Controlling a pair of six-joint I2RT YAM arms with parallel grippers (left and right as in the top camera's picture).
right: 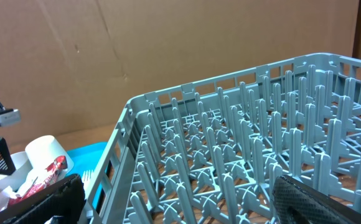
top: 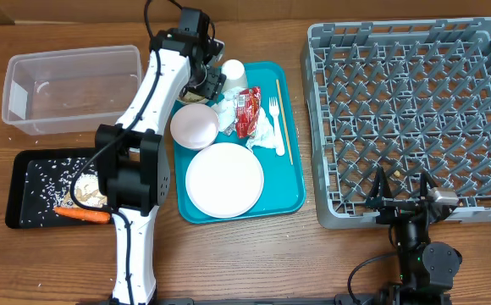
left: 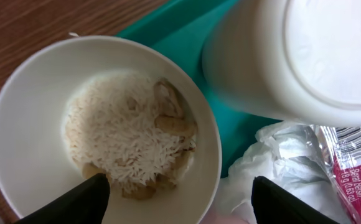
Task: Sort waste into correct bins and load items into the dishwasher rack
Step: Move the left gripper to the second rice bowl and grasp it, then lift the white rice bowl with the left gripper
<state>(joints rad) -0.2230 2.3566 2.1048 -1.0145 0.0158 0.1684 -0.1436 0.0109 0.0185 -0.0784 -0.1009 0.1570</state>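
Note:
A white bowl [left: 31,124] holding rice and nut-like scraps [left: 131,134] sits at the far-left corner of the teal tray [top: 292,182]. My left gripper [left: 177,190] hangs low over it, open, one finger inside the bowl and the other outside over a crumpled napkin [left: 274,155]; the bowl's near rim lies between them. The white cup [left: 305,56] stands beside the bowl. Also on the tray are an empty bowl [top: 195,125], the plate [top: 224,180], the red wrapper [top: 247,112], the fork [top: 275,119] and the stick [top: 284,119]. My right gripper [top: 402,191] is open at the rack's [top: 415,102] front edge.
The clear tub [top: 72,89] stands at the far left. The black tray [top: 25,182] in front of it holds scattered rice, food scraps and the carrot [top: 83,215]. My left arm crosses above the black tray's right end and the teal tray's left side.

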